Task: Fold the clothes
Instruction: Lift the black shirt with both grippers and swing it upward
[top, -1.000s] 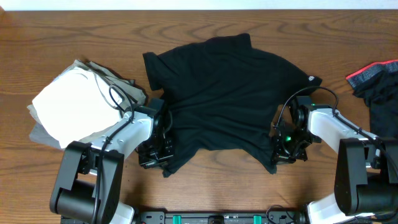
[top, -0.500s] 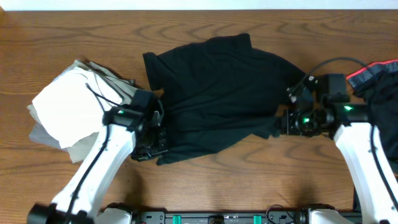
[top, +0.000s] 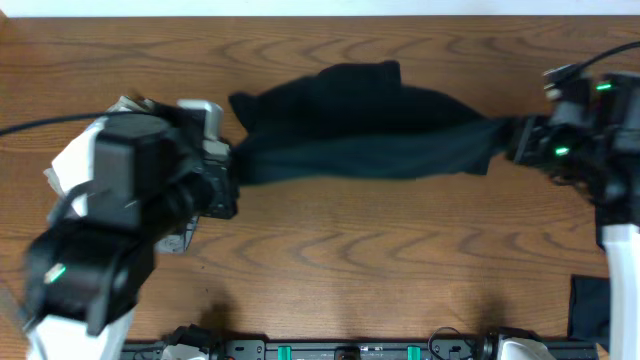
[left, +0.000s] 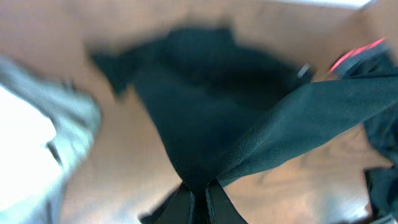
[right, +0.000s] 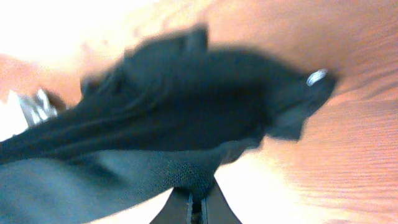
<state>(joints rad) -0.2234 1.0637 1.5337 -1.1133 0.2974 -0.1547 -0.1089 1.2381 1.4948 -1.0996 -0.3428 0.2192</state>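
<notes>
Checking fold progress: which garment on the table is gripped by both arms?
The black T-shirt at centre, stretched between the left fingers and right fingers. The white folded pile and red-edged black garment lie ungripped.

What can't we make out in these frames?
Overhead: left hand partly hidden under the left arm; white and grey pile mostly covered too.
Overhead: red-edged garment hidden behind the right arm; dark fabric bottom right, cut by the edge.
Both wrist views: motion blur; black T-shirt weave and logo unreadable.

1 T-shirt, 1 white-grey pile
</notes>
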